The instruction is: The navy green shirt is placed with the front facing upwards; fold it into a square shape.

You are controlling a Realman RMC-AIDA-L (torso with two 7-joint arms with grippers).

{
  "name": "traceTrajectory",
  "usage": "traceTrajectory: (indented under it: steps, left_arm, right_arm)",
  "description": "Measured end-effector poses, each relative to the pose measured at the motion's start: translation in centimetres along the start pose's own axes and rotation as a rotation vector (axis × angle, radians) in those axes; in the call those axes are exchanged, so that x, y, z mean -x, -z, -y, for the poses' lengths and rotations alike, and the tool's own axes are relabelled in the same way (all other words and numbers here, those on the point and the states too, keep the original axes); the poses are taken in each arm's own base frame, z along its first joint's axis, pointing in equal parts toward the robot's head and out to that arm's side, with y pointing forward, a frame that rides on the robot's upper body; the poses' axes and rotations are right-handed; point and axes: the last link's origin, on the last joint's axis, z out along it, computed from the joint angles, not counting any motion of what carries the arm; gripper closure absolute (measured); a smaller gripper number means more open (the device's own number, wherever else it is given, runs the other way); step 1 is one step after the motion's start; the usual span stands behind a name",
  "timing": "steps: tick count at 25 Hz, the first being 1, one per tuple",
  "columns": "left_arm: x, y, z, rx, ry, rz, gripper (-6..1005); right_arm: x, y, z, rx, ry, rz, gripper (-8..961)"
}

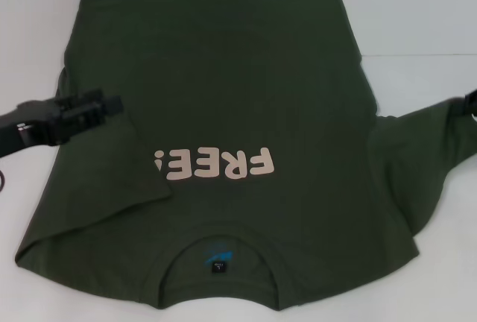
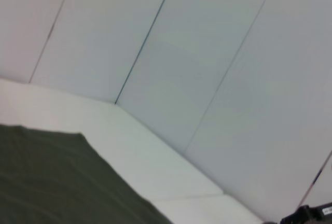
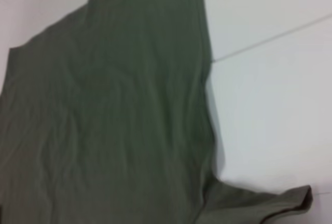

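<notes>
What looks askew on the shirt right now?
The navy green shirt is lopsided: its left sleeve is folded inward under the left gripper, covering the print's edge, while the right sleeve still sticks out.

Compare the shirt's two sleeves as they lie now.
The sleeve on the robot's left is folded inward, lying on the shirt's front and covering the edge of the FREE! print; the sleeve on the robot's right still spreads outward onto the white table. The left hand hangs over the folded one; the right hand sits by the spread one. Both are the same olive green.
</notes>
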Motion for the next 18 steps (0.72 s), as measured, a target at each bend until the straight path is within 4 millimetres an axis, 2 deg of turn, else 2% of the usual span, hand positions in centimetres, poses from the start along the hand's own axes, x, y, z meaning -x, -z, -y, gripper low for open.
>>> traceTrajectory:
  steps: [8,12,16,17,18]
  left_arm:
    - [-0.4,0.7,0.1,-0.005,0.023,-0.040,439]
    - [-0.3,0.9,0.2,-0.013,0.031,-0.046,439]
    - [-0.4,1.0,0.5,-0.024,0.040,-0.061,439]
    - [-0.4,1.0,0.5,-0.026,0.040,-0.063,439]
    - [-0.5,1.1,0.5,-0.027,0.040,-0.065,439]
  right_arm:
    - [1.2,-0.4,-2.1,0.032,0.046,-0.015,863]
    - [0.5,-0.9,-3.2,0.079,0.048,-0.063,854]
    - [-0.7,-1.9,-5.2,0.146,0.064,-0.147,845]
    - [-1.2,-2.4,-6.3,0.179,0.078,-0.186,843]
    - [-1.2,-2.4,-6.3,0.179,0.078,-0.186,841]
